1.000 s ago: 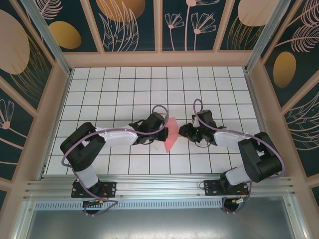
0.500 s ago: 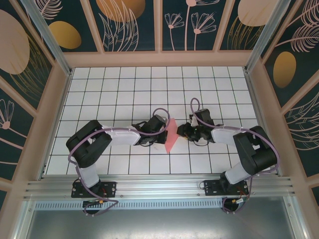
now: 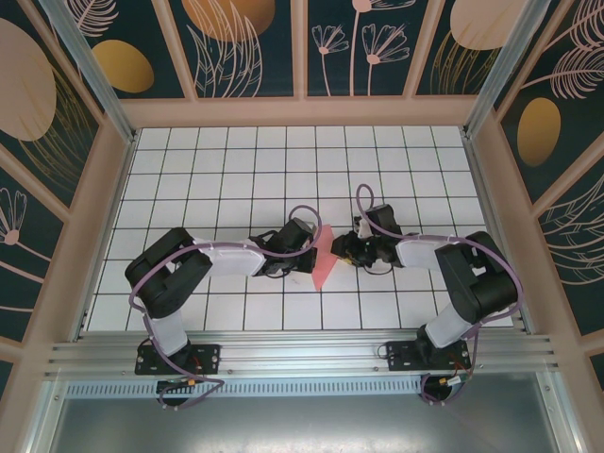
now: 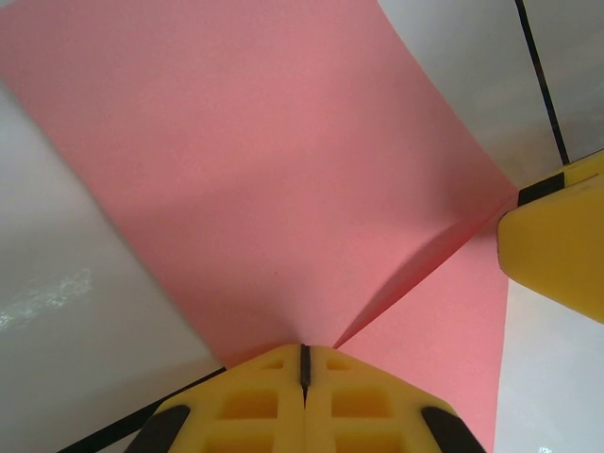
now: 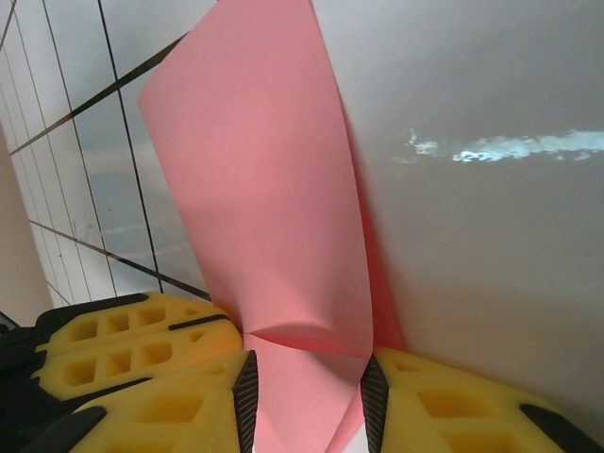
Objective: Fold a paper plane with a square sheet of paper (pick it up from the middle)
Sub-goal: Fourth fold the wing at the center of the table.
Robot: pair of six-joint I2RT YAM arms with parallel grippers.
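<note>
The left tool [image 4: 304, 357] pinches the paper [image 4: 236, 160] at bottom centre; the right tool [image 5: 310, 376], spread around it, should close squarely.

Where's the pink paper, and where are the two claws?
paper [image 3: 323, 257], top view, middle of the sheet.
left gripper [image 4: 304, 361], left wrist view, seam between shut fingertips.
right gripper [image 5: 308, 376], right wrist view, gap between its fingertips.
</note>
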